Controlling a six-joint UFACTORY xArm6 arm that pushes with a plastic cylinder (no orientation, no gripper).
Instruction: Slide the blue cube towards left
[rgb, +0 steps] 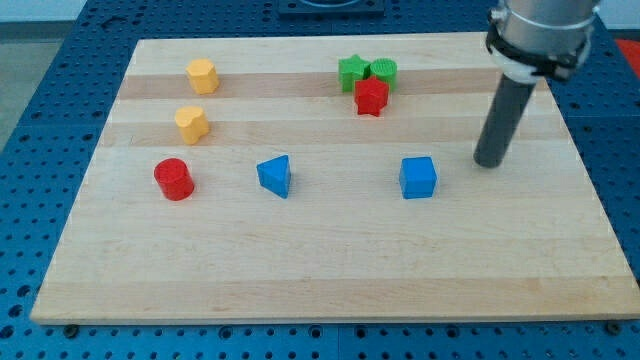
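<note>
The blue cube (418, 178) lies on the wooden board (330, 280), right of centre. My tip (488, 163) rests on the board to the cube's right and slightly toward the view's top, a short gap away, not touching it. A blue triangular block (275, 176) lies to the cube's left, at about the same height in the view.
A red cylinder (174, 179) sits at the left. Two yellow blocks (192, 124) (202, 76) stand above it. A green star (351, 71), a green cylinder (383, 71) and a red star (371, 97) cluster at the top, above the cube.
</note>
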